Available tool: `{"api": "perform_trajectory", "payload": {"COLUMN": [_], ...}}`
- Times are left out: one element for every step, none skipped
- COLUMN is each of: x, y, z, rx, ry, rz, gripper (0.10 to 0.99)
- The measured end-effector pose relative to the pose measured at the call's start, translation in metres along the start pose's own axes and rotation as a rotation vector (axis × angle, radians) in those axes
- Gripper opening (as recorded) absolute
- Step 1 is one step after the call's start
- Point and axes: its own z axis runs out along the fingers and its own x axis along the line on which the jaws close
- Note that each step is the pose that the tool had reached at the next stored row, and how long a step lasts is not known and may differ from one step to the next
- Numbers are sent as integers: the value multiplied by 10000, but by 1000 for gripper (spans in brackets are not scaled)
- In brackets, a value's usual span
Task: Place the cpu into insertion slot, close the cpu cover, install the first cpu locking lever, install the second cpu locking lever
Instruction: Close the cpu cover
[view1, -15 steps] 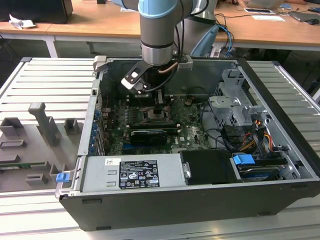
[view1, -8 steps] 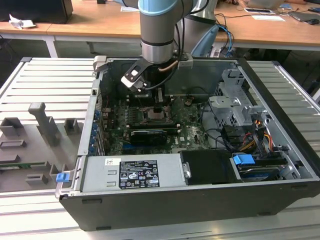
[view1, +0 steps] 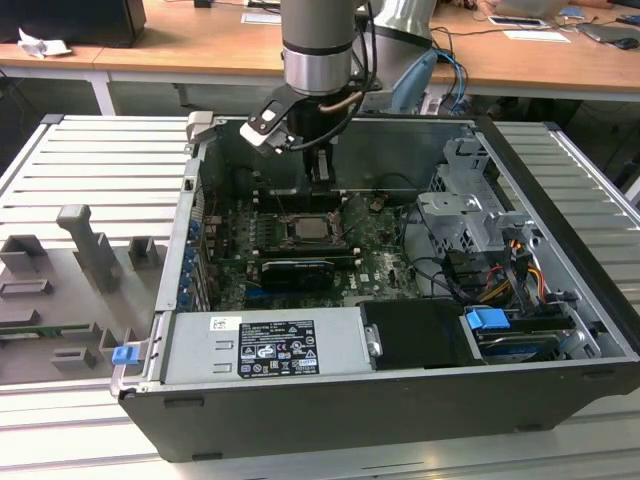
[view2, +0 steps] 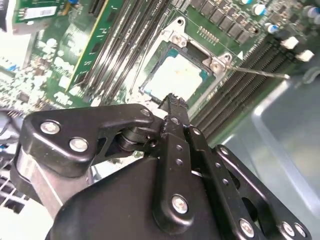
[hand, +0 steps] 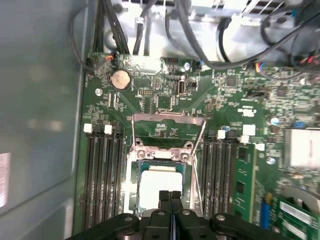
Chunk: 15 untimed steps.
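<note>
The cpu (hand: 159, 184) lies silver top up inside the insertion slot (hand: 135, 175), also seen as a pale square cpu (view2: 176, 77) in the second wrist view. The cpu cover (hand: 167, 118) is swung open beyond the socket, with green board showing through its cut-out. One thin locking lever (view2: 261, 73) sticks out sideways, unlatched. My gripper (hand: 170, 194) hovers just above the chip's near edge with its black fingers pressed together and nothing between them. In the exterior view the gripper (view1: 320, 175) hangs over the socket (view1: 305, 230) in the open computer case.
Black memory slots (hand: 102, 175) flank the socket on both sides. A power supply (view1: 265, 345), a drive cage (view1: 470, 215) with cables and a black finned card (view1: 292, 272) crowd the case. Grey fixtures (view1: 85, 245) stand on the table at the exterior view's left.
</note>
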Motion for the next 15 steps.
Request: {"api": "perform_trajectory", "payload": {"x": [-1,-2,-3,-6,-9,-11,-13,-15,-15,-15,-17,-18,-19,-19,-20], "y": [2,5,26,75,118,166,203,236,254,271,304,323,348,360,375], "z": [-29,-58,-85,-83,-81,-74,-66,-60,-57,-55,-51,-47,-43,-41,-37], "rx": [0,0,8,30,45,59,62,64,65,65,66,76,88,94,106], "ry": [0,0,3,15,38,49,49,48,48,47,60,68,68,70,71], "rz": [0,-2,1,3,1,3,1,2,3,3,2,5,7,7,7], "gripper": [106,106,106,106,106,106,106,106,106,106,106,106,106,106,106]}}
